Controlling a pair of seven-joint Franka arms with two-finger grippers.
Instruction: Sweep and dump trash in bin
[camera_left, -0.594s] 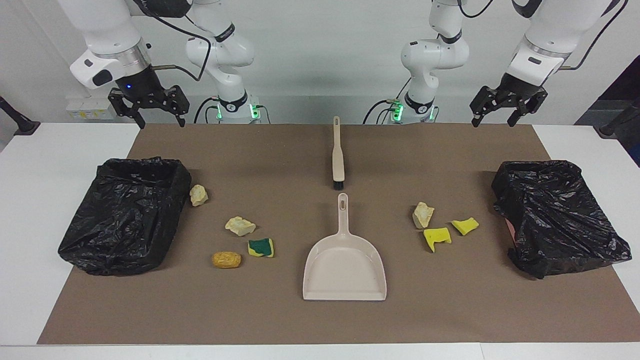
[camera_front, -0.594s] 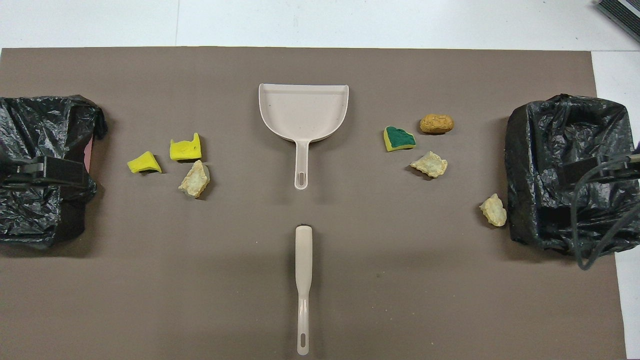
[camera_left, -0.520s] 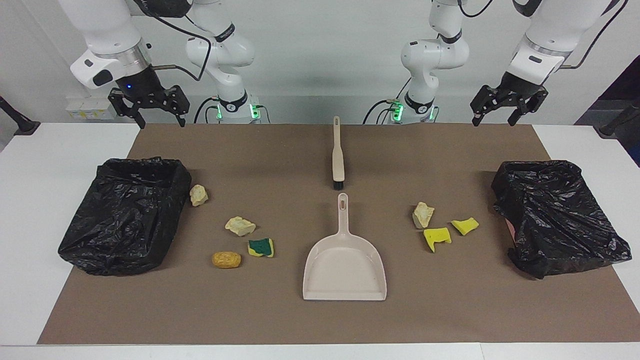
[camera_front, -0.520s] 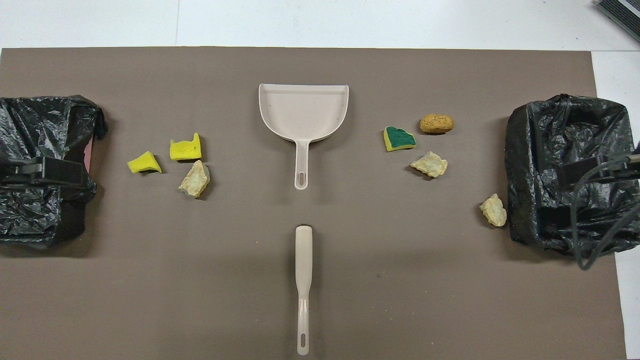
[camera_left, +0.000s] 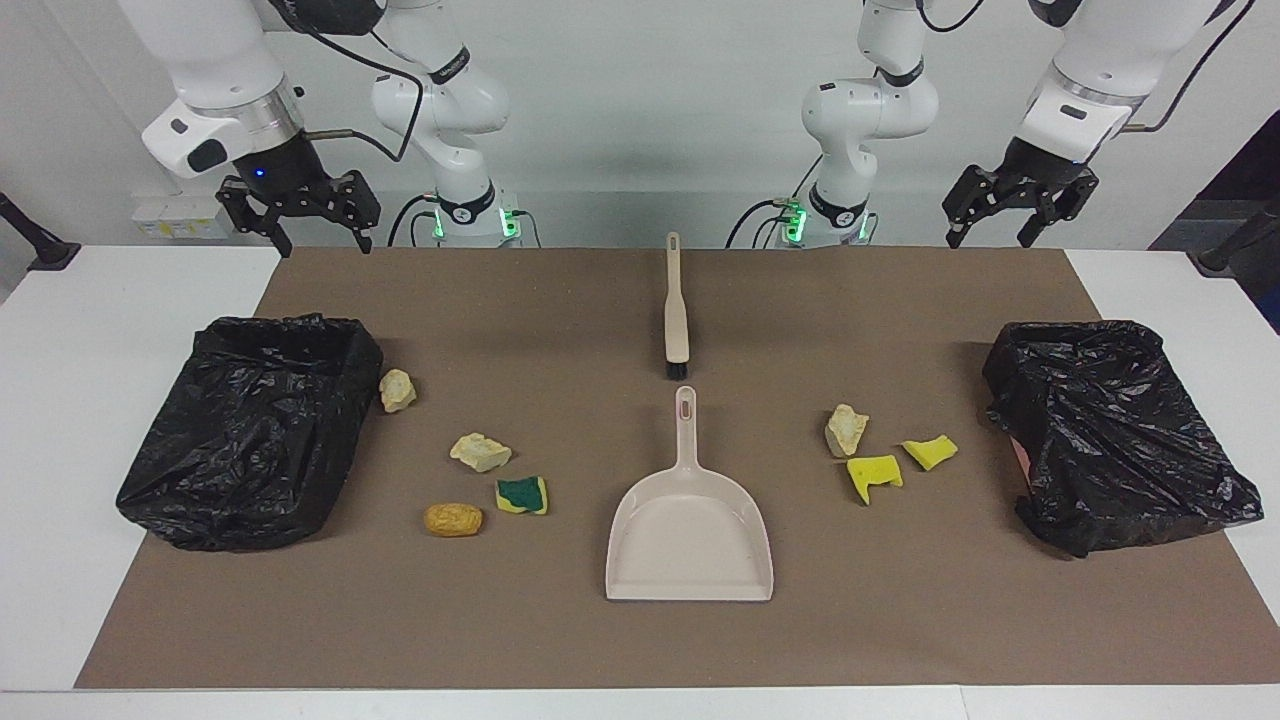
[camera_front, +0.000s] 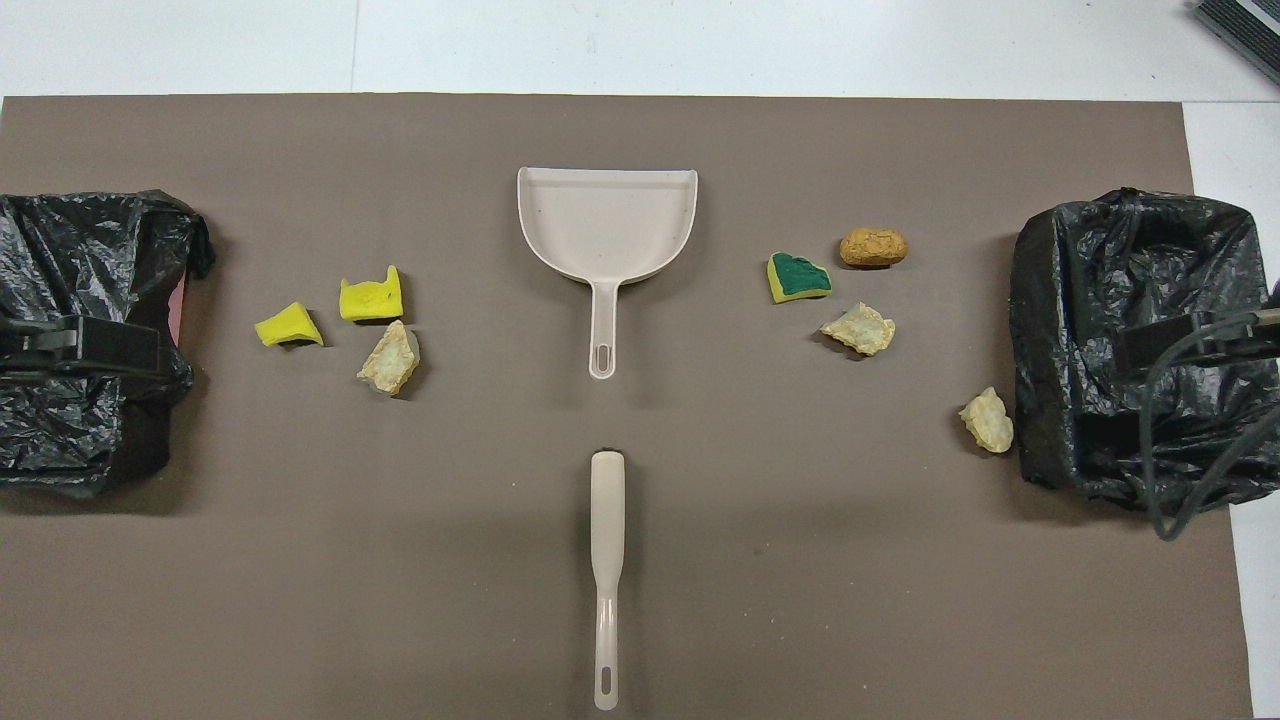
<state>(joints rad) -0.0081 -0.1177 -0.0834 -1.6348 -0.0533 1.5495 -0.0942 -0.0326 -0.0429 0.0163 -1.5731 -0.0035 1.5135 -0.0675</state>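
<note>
Brown matting (camera_left: 560, 300) covers a white tabletop (camera_left: 100, 330) before a pale wall, and nothing on it is held. The left gripper (camera_left: 1015, 205) hangs high above the bin at the left arm's end, its jaws spread and empty; the right gripper (camera_left: 298, 212) hangs likewise at the right arm's end, jaws spread.

A bin lined with black plastic (camera_left: 1110, 430) is set at the left arm's end and another (camera_left: 250, 430) at the right arm's, probably so that each arm can dump on its own side. The brush (camera_left: 676, 310) and the dustpan (camera_left: 688, 520) lie in line at the middle, handles toward the robots, within reach of both arms.

The trash is scattered unswept: a pale chunk (camera_left: 845, 428) and two yellow sponge bits (camera_left: 874, 475) (camera_left: 930, 451) between the dustpan and the left arm's bin; toward the other bin lie two pale chunks (camera_left: 480, 452) (camera_left: 396, 390), a green-and-yellow sponge (camera_left: 522, 494) and a brown roll (camera_left: 452, 519).
</note>
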